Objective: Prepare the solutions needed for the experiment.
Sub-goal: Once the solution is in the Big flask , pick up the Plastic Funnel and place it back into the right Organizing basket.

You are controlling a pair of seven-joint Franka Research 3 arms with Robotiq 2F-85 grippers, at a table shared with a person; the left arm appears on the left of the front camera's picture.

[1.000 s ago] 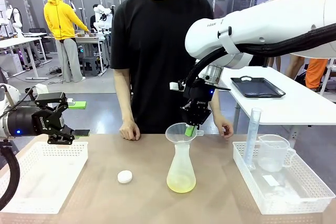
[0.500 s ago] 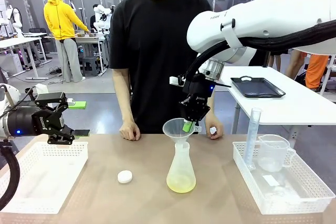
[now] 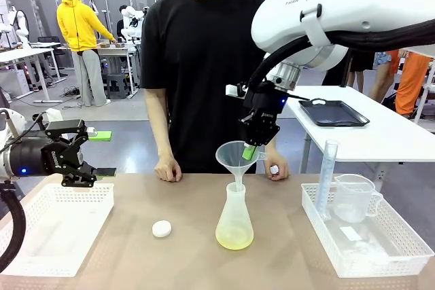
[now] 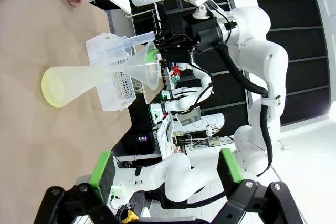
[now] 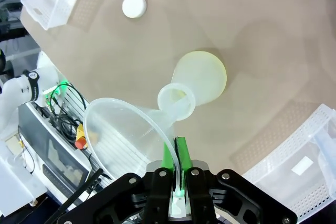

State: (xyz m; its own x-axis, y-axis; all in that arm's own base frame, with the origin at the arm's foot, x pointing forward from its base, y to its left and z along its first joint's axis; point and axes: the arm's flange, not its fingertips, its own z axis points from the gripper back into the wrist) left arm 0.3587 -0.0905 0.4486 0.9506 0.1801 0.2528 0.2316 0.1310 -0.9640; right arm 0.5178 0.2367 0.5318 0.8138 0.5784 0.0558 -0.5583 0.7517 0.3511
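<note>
**Funnel in my right jaws, over the flask**

My right jaws are clamped on the rim of the clear plastic funnel [image 3: 237, 155], with the wall pinched between my green pads [image 5: 168, 162]. I hold the funnel above the conical flask [image 3: 234, 216], tipped a little. Its stem points down at the flask's mouth. From my wrist the stem tip sits right at the opening, but I cannot tell whether it is inside the neck.

The flask stands upright near the middle of the tabletop [image 3: 183, 259]. The solutions [image 3: 234, 238] lie in it as a shallow pale yellow-green pool across the bottom.

A small white round cap [image 3: 162, 229] lies on the tabletop to the flask's left, apart from it. To its right, a white basket [image 3: 380, 263] holds a tall graduated cylinder [image 3: 327, 176] and a clear measuring jug [image 3: 355, 198].

My left jaws are spread wide and hold nothing. They are turned sideways above the far edge of another white basket [image 3: 54, 229] on my left.

The person across from me rests one hand [image 3: 168, 169] on the far edge of the tabletop and the other hand [image 3: 276, 168] behind the funnel.
</note>
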